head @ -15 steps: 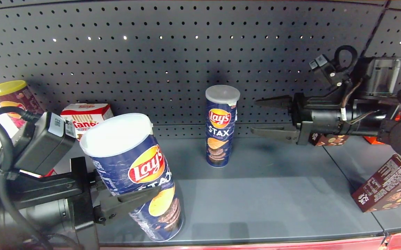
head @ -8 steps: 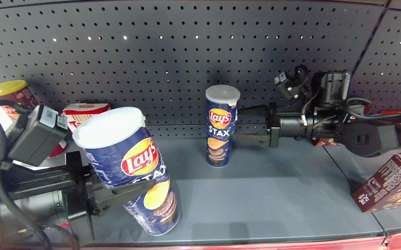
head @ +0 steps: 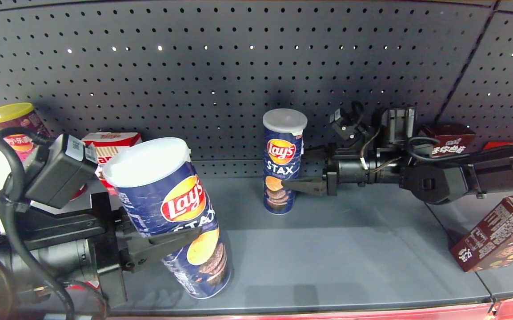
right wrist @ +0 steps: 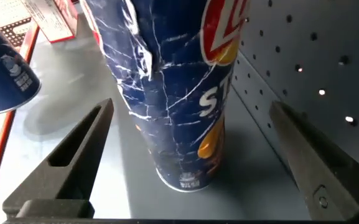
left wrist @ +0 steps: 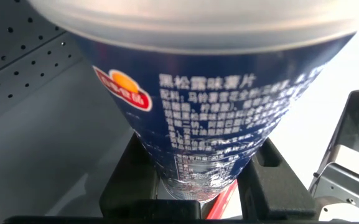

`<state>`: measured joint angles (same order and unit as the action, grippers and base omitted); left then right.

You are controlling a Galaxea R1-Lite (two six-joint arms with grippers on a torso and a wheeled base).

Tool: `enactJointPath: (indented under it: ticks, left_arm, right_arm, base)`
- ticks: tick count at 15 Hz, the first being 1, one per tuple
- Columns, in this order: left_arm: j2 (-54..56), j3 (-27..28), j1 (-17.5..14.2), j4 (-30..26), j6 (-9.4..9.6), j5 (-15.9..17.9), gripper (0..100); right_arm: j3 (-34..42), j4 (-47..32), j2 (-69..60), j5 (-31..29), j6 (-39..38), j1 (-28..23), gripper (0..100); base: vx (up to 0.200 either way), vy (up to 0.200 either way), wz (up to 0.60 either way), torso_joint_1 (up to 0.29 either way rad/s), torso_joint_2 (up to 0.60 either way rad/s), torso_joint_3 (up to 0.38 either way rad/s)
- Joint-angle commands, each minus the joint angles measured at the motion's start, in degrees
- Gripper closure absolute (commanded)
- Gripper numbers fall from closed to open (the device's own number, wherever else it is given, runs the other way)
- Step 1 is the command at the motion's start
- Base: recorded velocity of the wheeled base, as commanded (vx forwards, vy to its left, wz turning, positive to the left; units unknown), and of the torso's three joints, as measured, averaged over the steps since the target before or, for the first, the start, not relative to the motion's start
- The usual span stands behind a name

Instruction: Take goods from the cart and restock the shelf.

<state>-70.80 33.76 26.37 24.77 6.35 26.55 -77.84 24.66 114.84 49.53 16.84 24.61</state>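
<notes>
Partly done, by my reading: one lidded chip can (head: pixel 283 164) stands upright at the back of the shelf (head: pixel 350 258), the right gripper (right wrist: pixel 191 107) spread either side of it, not pinching. The left gripper (head: pixel 163 226) pinches a second chip can (head: pixel 172 213), tilted near the shelf's front, not yet set upright. Both are capped, contents unseen

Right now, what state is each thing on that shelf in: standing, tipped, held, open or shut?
near chip can: lid on, tilted, gripped.
left gripper: shut on the near chip can.
far chip can: lid on, upright, standing free.
right gripper: open, one finger either side of the far chip can, not closed on it.
brown box: closed, standing.
red-and-white box: standing, partly hidden.
yellow-lidded can: lid on, standing.
</notes>
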Motion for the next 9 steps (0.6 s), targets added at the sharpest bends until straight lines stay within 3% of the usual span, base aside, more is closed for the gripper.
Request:
enactJointPath:
  ticks: [1,5,9]
  left_arm:
    - [-0.2,0.0,0.0,0.0,-0.02,0.0,100]
    - [-0.2,0.1,-0.3,0.0,-0.02,0.0,100]
    - [-0.3,0.0,-0.4,-0.1,-0.02,-0.1,100]
  right_arm:
    - [-0.8,0.1,1.8,0.0,0.0,0.3,0]
    - [-2.8,0.1,4.1,-3.7,0.0,1.7,0]
    - [-3.0,0.2,5.2,-3.8,0.0,2.4,0]
  base:
    - [0.000,0.000,0.00,0.000,0.00,0.000]
    - [0.000,0.000,0.00,0.000,0.00,0.000]
    - [0.000,0.000,0.00,0.000,0.00,0.000]
